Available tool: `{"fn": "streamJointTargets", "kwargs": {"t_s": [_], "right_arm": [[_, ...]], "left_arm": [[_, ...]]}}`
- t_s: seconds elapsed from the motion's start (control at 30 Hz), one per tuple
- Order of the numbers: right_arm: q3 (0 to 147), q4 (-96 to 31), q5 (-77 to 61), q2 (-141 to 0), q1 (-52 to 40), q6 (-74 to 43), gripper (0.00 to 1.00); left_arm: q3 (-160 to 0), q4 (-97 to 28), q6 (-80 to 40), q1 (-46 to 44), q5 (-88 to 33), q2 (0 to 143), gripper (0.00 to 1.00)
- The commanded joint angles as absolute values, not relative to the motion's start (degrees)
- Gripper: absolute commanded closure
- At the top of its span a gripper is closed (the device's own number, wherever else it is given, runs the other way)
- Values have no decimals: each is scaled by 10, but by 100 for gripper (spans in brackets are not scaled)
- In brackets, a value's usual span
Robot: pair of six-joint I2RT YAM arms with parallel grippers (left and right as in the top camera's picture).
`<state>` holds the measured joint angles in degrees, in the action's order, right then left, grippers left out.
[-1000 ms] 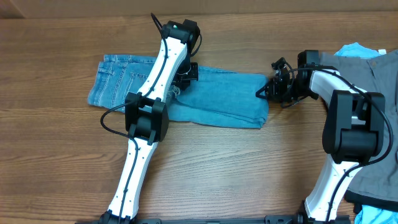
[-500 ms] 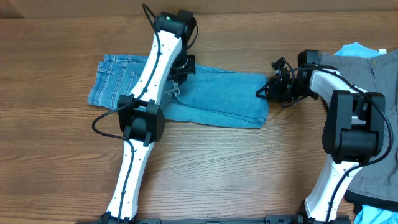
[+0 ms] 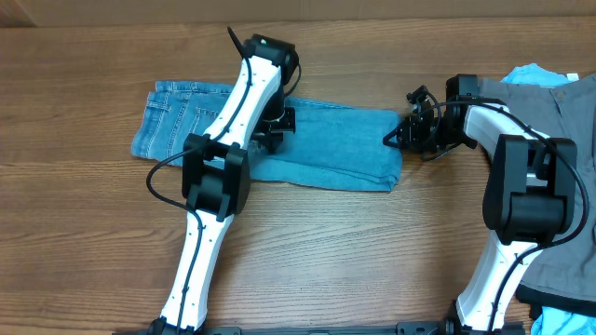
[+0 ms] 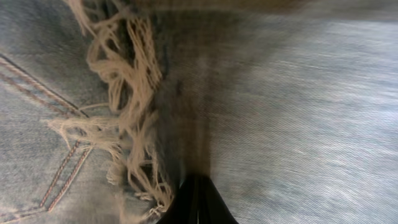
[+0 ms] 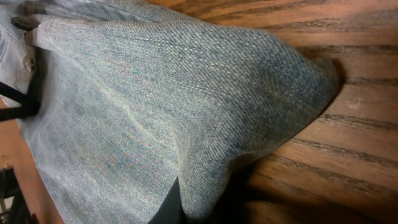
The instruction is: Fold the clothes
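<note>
The jeans [image 3: 326, 154] lie lengthwise left-to-right across the tabletop [image 3: 372, 251]. The left tool [image 4: 196, 202] is pinched shut on denim beside the frayed hem [image 4: 124, 93] mid-length, and the right tool [image 5: 174, 208] is clamped on the right-end fold.

Even, soft light fell on the counter [image 3: 372, 261] from above, while the left wrist view was smeared and shadowed mid-frame.

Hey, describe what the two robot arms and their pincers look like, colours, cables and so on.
Both the left arm and the right arm have slim white links joined by boxy black joint housings. A thin black cable loops out beside the left arm's joint. A small green light glows on the right wrist. The left pincer and right pincer are black.
</note>
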<state>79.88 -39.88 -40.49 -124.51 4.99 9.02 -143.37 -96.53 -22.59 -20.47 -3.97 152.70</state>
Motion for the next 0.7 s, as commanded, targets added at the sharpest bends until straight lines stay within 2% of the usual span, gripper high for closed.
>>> {"fn": "streamJointTargets", "kwargs": {"t_s": [0.0, 0.17, 0.43, 0.67], "right_arm": [[802, -395, -361, -1262, 60, 90, 96], [799, -393, -360, -1262, 60, 90, 96], [798, -389, -361, -1262, 60, 90, 96], [798, -390, -361, -1262, 60, 90, 96]], "left_arm": [[-1378, -949, -247, -211, 39, 1516, 96], [-1366, -925, -229, -211, 10, 1510, 96], [-1398, -969, -227, -214, -1, 1409, 96], [-1291, -959, -223, -223, -19, 1410, 96]]}}
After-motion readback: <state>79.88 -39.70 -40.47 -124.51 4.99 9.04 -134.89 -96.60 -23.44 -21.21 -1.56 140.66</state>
